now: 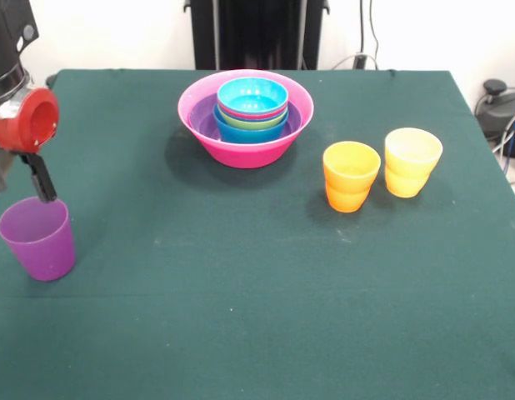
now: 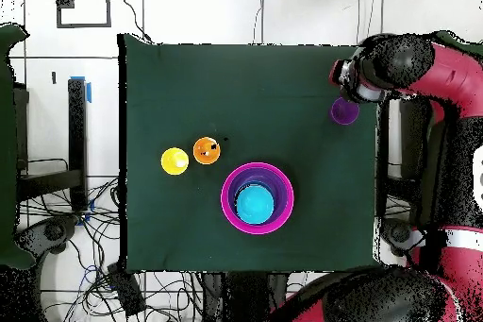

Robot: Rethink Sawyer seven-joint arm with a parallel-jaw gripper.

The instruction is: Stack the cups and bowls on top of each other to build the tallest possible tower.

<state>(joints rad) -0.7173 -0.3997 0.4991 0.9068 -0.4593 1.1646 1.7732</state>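
1. Far left in the front view, the gripper (image 1: 42, 190) hung right over the purple cup (image 1: 38, 238). One dark finger hung well above the cup's rim, but I honestly couldn't tell if it was spread or pinched.
2. The purple cup stood upright, mouth up, near the left edge of the green tabletop (image 1: 241, 292) — well apart from everything else.
3. Middle-back of the tabletop: the tower (image 1: 247, 117). Its base was the big hot-pink bowl (image 1: 241, 152), with a purple bowl (image 1: 204, 125) nested inside, then a blue one, a lime green one, a thin red-pink rim and a cyan bowl (image 1: 252, 94) on top. All sat mouth up, nested rather than stacked high.
4. Right of the tower, the orange cup (image 1: 351, 176) stood upright.
5. Just beside it and slightly further back — the yellow cup (image 1: 412, 162), also upright, close to the orange one but not clearly touching.
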